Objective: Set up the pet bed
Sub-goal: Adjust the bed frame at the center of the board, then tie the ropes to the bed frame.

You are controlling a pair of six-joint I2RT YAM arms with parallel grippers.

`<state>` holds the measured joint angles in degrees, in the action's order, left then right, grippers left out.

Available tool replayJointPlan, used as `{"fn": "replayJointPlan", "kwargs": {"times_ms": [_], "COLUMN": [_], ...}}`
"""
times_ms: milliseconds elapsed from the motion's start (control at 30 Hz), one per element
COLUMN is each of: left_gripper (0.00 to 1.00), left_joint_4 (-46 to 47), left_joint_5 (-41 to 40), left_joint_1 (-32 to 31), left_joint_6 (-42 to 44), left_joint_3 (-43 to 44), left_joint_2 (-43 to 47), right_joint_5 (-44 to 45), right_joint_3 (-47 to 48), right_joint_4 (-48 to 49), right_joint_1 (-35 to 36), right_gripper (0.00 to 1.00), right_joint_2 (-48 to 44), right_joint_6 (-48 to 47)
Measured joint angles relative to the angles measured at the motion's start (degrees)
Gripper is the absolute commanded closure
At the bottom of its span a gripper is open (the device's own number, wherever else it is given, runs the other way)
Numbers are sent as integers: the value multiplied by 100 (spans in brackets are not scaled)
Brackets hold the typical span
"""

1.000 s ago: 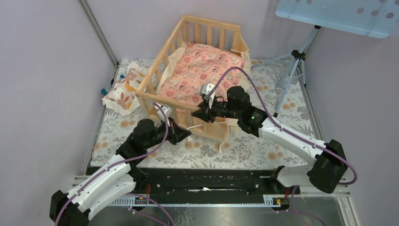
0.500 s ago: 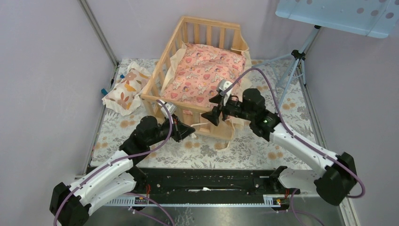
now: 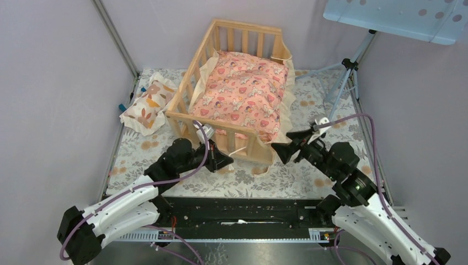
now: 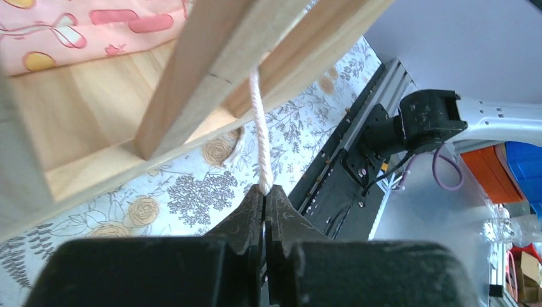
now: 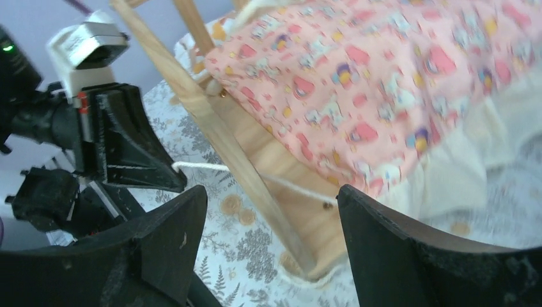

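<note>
1. Pinching a white cord (image 4: 259,121), the left hand (image 4: 265,192) is clamped tight on it. The left wrist view shows this grip close up; the top view gives only a thin line to the pet bed (image 3: 246,26).
2. Right wrist view: the right hand (image 5: 271,198) has its fingers wide apart, holding nothing.
3. Pet bed stands at the centre of the worktop's (image 3: 243,178) far edge, with a pink cushion (image 3: 243,88) inside.
4. Left hand sits just before the near rail. Right hand sits off the near right corner, apart.
</note>
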<state>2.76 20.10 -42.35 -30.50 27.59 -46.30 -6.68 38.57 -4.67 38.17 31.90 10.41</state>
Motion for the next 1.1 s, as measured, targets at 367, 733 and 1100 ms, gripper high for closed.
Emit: {"fn": "replayJointPlan", "kwargs": {"times_ms": [367, 733, 1100], "left_gripper": [100, 100, 100], "left_joint_4": [-236, -267, -264], "left_joint_5": [-227, -385, -417], "left_joint_1": [-243, -262, -278], "left_joint_6": [-223, -262, -264], "left_joint_3": [2, 2, 2], "left_joint_2": [-195, -256, -264], "right_joint_5": [1285, 1683, 1375], "right_joint_3": [-2094, -3574, -3729], "right_joint_4": [-1388, 83, 2776], "right_joint_1": [0, 0, 0], "right_gripper": [34, 41, 40], "right_joint_2": [-1631, -883, 1335], "right_joint_6": [2472, 3829, 3703]}}
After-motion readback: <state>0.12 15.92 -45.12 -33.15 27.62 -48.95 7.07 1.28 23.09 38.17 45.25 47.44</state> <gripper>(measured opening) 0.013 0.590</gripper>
